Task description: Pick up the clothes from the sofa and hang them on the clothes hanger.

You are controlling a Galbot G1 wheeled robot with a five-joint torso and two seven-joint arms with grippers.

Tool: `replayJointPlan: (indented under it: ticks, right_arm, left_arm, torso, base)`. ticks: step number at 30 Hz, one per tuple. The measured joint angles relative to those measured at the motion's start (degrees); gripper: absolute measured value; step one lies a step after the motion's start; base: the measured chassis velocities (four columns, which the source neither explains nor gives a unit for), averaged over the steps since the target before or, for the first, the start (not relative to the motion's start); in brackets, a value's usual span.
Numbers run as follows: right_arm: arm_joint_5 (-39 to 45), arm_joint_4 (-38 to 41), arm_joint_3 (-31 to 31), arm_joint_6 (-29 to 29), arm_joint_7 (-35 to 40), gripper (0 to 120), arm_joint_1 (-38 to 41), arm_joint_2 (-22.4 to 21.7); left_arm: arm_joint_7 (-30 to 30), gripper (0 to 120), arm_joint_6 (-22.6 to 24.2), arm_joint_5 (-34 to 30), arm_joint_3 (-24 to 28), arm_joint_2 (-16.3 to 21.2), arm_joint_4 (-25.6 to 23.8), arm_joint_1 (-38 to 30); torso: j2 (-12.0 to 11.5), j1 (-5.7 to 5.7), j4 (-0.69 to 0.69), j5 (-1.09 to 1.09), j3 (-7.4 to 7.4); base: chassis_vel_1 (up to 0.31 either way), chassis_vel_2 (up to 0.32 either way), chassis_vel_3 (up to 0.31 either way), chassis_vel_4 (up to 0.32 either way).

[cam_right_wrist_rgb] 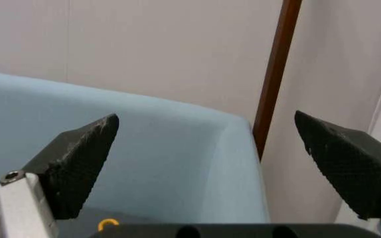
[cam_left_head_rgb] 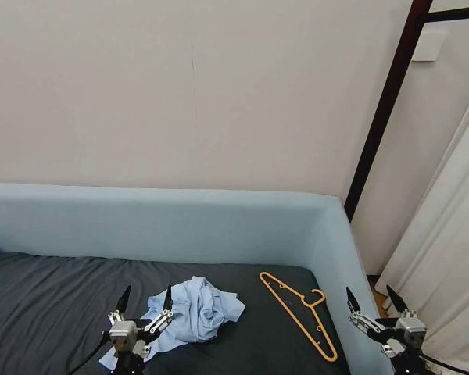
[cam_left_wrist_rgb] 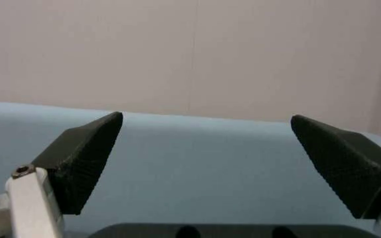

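Shirt [cam_left_head_rgb: 195, 312]: lay crumpled near the front edge of the sofa [cam_left_head_rgb: 180, 223], beside a hanger [cam_left_head_rgb: 297, 308].
Handling: probably light and floppy; pinch a raised fold.
Left hand [cam_left_head_rgb: 147, 291]: stood wide and empty, held clear of the shirt.
Right hand [cam_left_head_rgb: 370, 291]: stood wide and empty, past the sofa's right corner.

A plain pale wall [cam_left_head_rgb: 180, 94] spans the far side, with a faint vertical seam [cam_left_head_rgb: 192, 78] running down it. At the right a dark brown post [cam_left_head_rgb: 381, 117] rises along the wall and meets a dark crossbar [cam_left_head_rgb: 457, 13] at the top. Just under the crossbar sits a small white plate [cam_left_head_rgb: 426, 44]. Nearer, at the right edge, a white curtain [cam_left_head_rgb: 453, 242] hangs in folds, with a sliver of brownish floor [cam_left_head_rgb: 373, 286] at its foot.
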Motion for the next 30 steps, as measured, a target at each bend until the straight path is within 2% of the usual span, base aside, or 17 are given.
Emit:
replayJointPlan:
  ticks: [3, 5, 6, 9, 24, 30]
  right_arm:
    - [-1.28, -0.01, 0.37, 0.53, -0.25, 100, -0.12, 0.18]
    - [1.03, -0.16, 0.27, 0.72, -0.93, 100, -0.05, 0.22]
    - [6.30, -0.16, -0.36, 0.62, -2.30, 100, 0.06, 0.20]
    - [9.06, -0.17, -0.77, 0.41, -2.86, 100, 0.29, 0.12]
    - [9.91, -0.27, -2.03, 0.15, -2.95, 100, 1.35, 0.25]
    - [13.72, -1.43, -3.53, -1.22, -1.38, 100, 2.63, -1.26]
  left_arm:
    - [0.70, 100, -1.26, -0.38, -0.11, -0.07, 0.55, -0.32]
    - [0.78, 100, -1.46, -0.96, 0.02, -0.39, 0.59, -0.49]
    - [0.87, 100, -1.47, -1.20, 0.22, -1.02, 0.49, -0.80]
    - [0.94, 100, -1.49, -1.36, 0.38, -1.52, 0.52, -1.13]
    - [1.19, 100, -1.44, -2.14, 1.20, -2.69, 0.81, -1.94]
    - [-0.75, 100, -1.84, -1.76, 1.46, -3.17, 0.42, -1.50]
  torso:
    - [0.00, 0.00, 0.00, 0.00, 0.00]
    - [0.00, 0.00, 0.01, 0.00, 0.00]
    - [0.00, 0.00, 0.01, 0.01, 0.00]
    - [0.00, 0.00, 0.01, 0.01, 0.00]
    - [0.00, 0.00, 0.01, 0.01, 0.00]
    - [0.00, 0.00, 0.00, 0.01, 0.00]
  base:
    - [0.000, 0.000, 0.000, 0.000]
    - [0.000, 0.000, 0.000, 0.000]
    - [0.000, 0.000, 0.000, 0.000]
    - [0.000, 0.000, 0.000, 0.000]
    - [0.000, 0.000, 0.000, 0.000]
    - [0.000, 0.000, 0.000, 0.000]
